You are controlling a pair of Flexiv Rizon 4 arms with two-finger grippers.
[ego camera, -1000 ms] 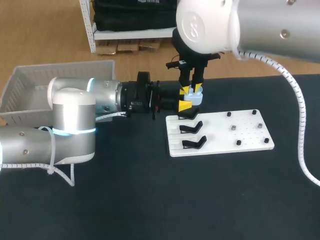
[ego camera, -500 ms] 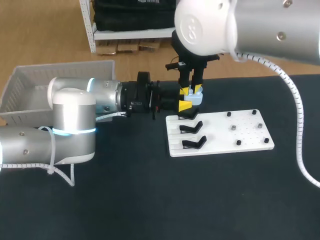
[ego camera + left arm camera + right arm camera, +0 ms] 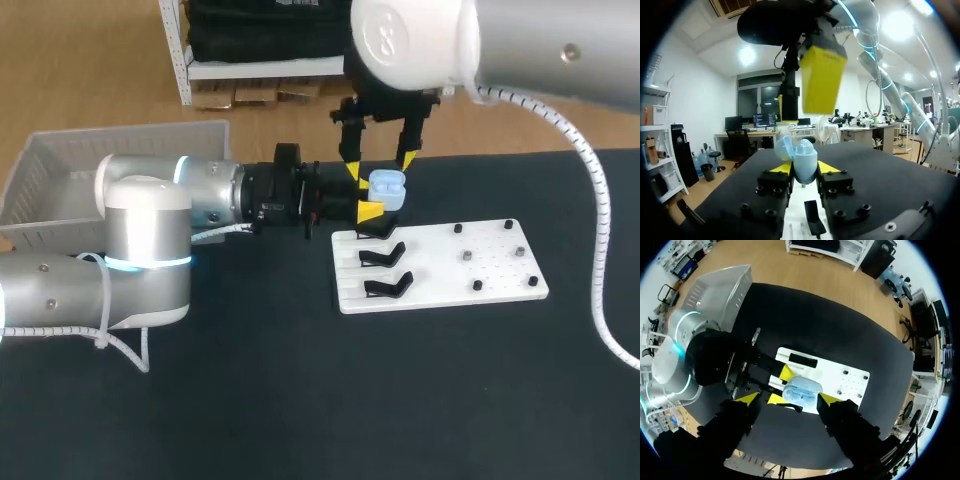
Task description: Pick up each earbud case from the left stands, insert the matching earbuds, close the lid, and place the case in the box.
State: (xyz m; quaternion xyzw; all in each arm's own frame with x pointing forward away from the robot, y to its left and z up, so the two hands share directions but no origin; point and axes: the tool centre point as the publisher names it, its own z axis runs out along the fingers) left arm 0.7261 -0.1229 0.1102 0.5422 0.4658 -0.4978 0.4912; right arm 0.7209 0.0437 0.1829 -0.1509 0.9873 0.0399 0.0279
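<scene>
Our left gripper (image 3: 803, 172) clamps the blue case (image 3: 387, 186) above the stand end of the white board (image 3: 470, 272), while our right gripper (image 3: 788, 399) hangs over it, fingers spread wide.

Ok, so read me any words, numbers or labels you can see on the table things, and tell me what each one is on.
No text can be read anywhere on these things.
Earbud case: plain pale blue, no print shows.
White stand board: only pegs and holes, no markings.
Basket: no label shows.
</scene>
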